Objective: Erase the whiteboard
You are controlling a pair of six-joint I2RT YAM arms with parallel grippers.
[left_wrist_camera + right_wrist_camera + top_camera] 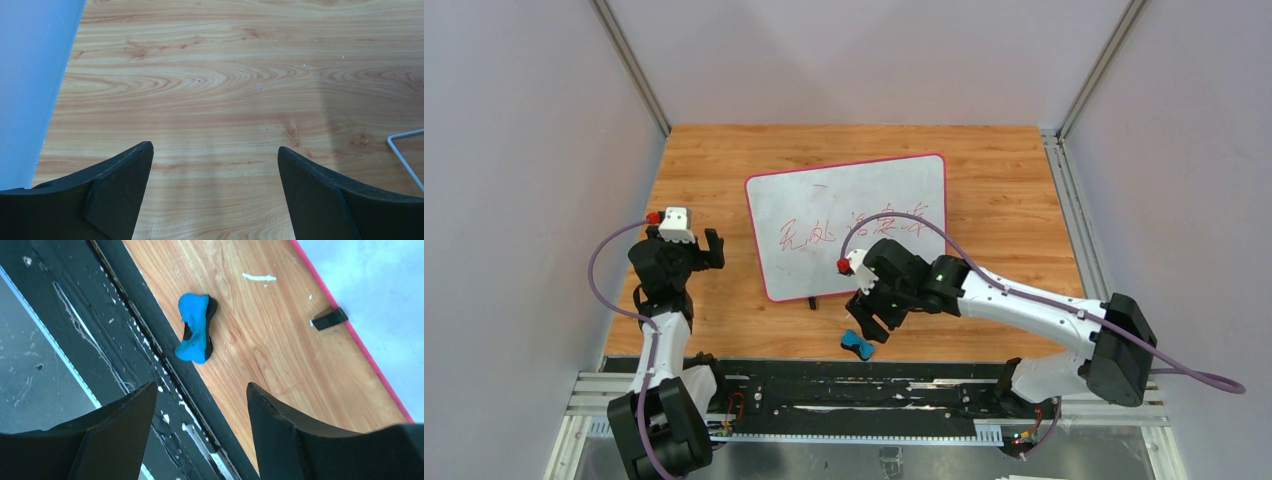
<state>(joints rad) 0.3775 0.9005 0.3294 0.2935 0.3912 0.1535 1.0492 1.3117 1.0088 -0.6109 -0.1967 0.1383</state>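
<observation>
Whiteboard lay flat on the wooden table, about mid-table. Long axis ran left to right and was skewed a little, so the right end sat farther from the arm bases than the left. Writing face up. Red handwriting ran along the long axis across the middle. Pink-red border all round. One small black foot stuck out from the near long edge.

Right arm reached from its base at the right, leftward and low, elbow out, purple cable looping over the board. Right gripper hung over the strip of bare wood between the board's near edge and the black rail, clear of the board. Fingers part open, nothing between them. In the right wrist view a blue eraser lay on the wood beyond the open right gripper, at the table's near edge against the rail. The foot and an edge of the whiteboard showed at upper right.

Left arm was folded up over its base, forearm raised. Left gripper sat left of the board, aimed past it, apart from its left edge. Wrist view: left gripper fingers spread wide over bare wood, holding nothing.
</observation>
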